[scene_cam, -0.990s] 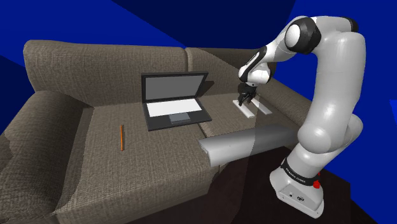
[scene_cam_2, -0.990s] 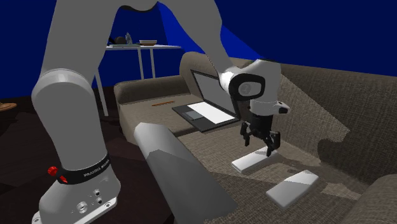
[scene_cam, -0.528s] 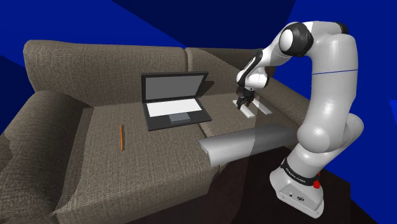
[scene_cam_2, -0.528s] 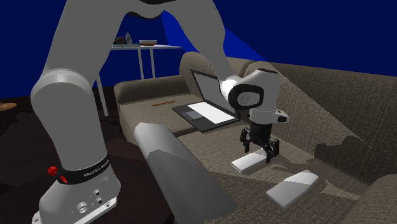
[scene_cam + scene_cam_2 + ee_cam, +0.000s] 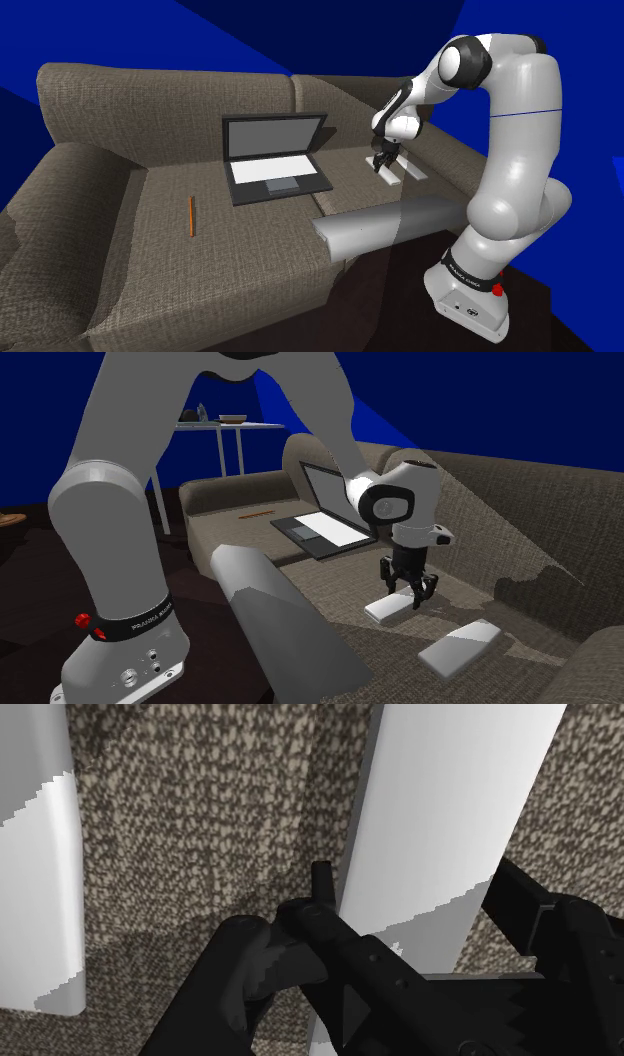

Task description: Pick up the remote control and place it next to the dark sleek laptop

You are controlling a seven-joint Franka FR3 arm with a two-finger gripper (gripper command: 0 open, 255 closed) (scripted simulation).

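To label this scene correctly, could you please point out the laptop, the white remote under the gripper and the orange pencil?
laptop (image 5: 278, 172): shoulder view, on its keyboard deck.
white remote (image 5: 388, 609): second exterior view, on its top face.
orange pencil (image 5: 191, 216): shoulder view, halfway along its length.

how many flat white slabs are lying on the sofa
2: one flat white slab under the black gripper, a second white slab beside it, farther from the open dark laptop.
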